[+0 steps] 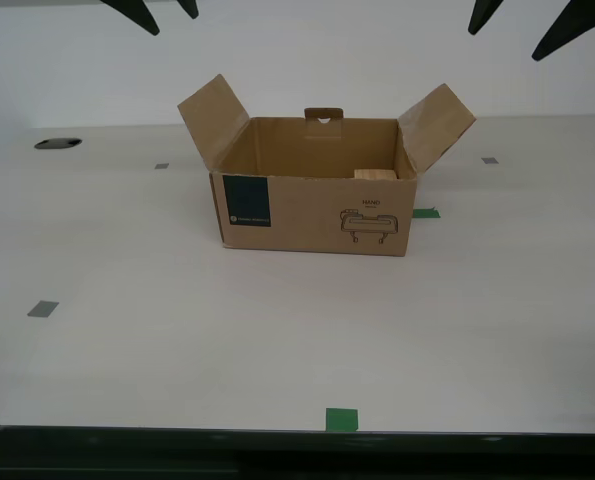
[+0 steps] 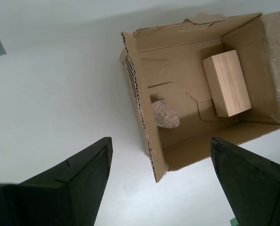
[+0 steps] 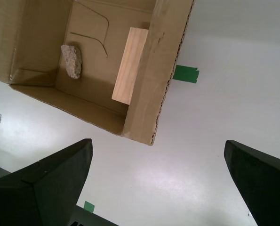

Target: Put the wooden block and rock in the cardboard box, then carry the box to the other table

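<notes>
Both grippers hang spread wide and empty: my first gripper [image 3: 161,181] and my second gripper [image 2: 163,181], above the box [image 1: 312,215] holding block [image 2: 226,83] and rock [image 2: 165,113], block at the rock's 3 o'clock in the exterior view.

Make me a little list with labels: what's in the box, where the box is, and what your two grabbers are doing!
box: the cardboard box stands on the white table, flaps open
in the box: the wooden block and the rock, lying apart on the floor of the box
my first gripper: open, empty, above the table beside the box
my second gripper: open, empty, above the table beside the box
tape: a green tape mark near the table's front edge in the exterior view
</notes>
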